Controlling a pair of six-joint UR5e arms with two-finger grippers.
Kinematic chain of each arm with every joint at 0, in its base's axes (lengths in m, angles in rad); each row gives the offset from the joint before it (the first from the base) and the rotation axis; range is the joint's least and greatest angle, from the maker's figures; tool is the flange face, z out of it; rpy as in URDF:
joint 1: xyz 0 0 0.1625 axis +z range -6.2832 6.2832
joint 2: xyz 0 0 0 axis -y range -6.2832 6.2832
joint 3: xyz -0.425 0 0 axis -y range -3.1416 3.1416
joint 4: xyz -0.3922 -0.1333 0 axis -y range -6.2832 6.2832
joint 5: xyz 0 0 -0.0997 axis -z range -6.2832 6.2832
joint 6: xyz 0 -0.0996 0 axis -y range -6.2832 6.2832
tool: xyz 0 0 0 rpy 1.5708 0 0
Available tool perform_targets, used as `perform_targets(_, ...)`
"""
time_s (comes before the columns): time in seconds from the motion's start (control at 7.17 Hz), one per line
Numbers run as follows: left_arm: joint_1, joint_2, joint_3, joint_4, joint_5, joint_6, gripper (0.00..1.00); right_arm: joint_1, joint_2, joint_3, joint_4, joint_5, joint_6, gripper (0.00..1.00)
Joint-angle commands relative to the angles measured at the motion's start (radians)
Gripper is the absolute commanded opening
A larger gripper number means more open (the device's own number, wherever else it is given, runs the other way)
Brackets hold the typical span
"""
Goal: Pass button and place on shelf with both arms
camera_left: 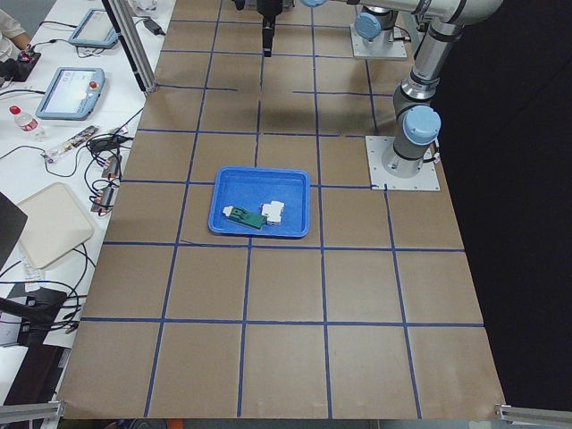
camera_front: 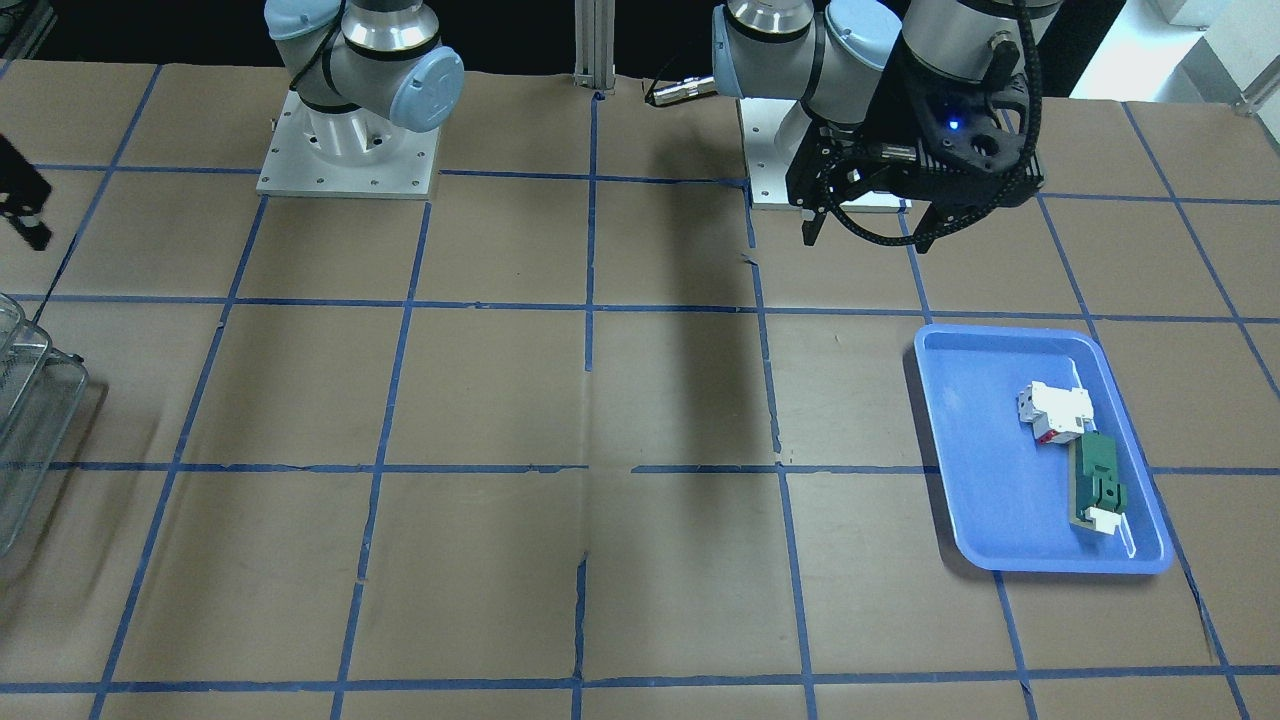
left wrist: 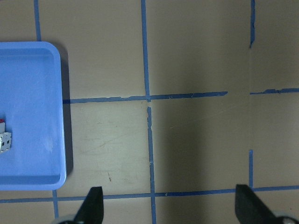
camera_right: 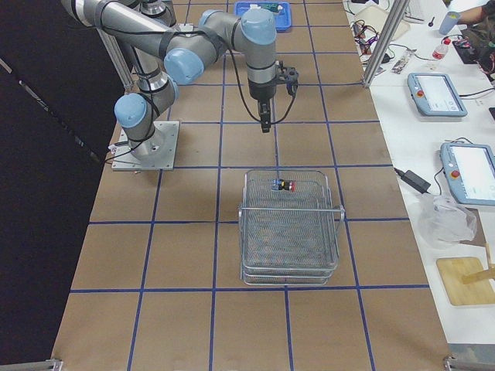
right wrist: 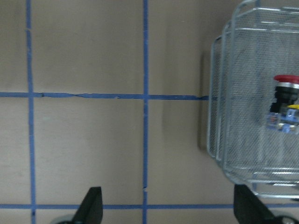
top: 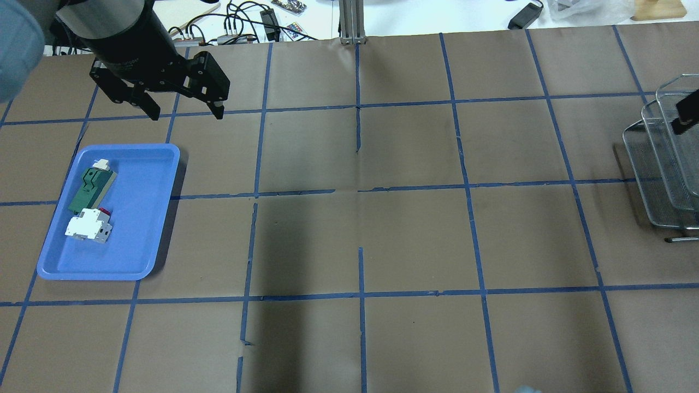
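Observation:
The button [camera_right: 284, 185], with its red cap and black body, lies in the top tier of the wire-mesh shelf [camera_right: 290, 228]. It also shows in the right wrist view [right wrist: 284, 105], inside the shelf [right wrist: 243, 140]. My right gripper [right wrist: 168, 207] is open and empty, hovering above the table beside the shelf's end [camera_right: 265, 124]. My left gripper [top: 185, 112] is open and empty, held above the table just beyond the blue tray [top: 158, 218]. Its fingers stand wide apart in the left wrist view [left wrist: 170, 207].
The blue tray [camera_front: 980, 450] holds a white block [top: 87, 225] and a green flat block [top: 92, 188]. The shelf [top: 663, 164] stands at the table's right edge. Brown paper with a blue tape grid covers the table. Cables and pendants lie past the far edge.

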Motion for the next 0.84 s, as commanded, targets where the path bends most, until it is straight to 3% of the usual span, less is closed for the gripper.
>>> perform_targets(0.0, 0.009, 0.0, 0.005, 0.0, -0.011, 0.016, 1.0, 0.248, -0.016, 0.002, 0.042, -0.01, 0.283, 1.0)
perform_targets(0.42, 0.004, 0.0, 0.005, 0.0, -0.009, 0.014, 1.0, 0.448, -0.017, 0.011, 0.117, -0.005, 0.434, 1.0)
perform_targets(0.7, 0.004, 0.0, 0.005, 0.0, -0.009, 0.014, 1.0, 0.488, -0.022, 0.011, 0.186, -0.012, 0.473, 1.0)
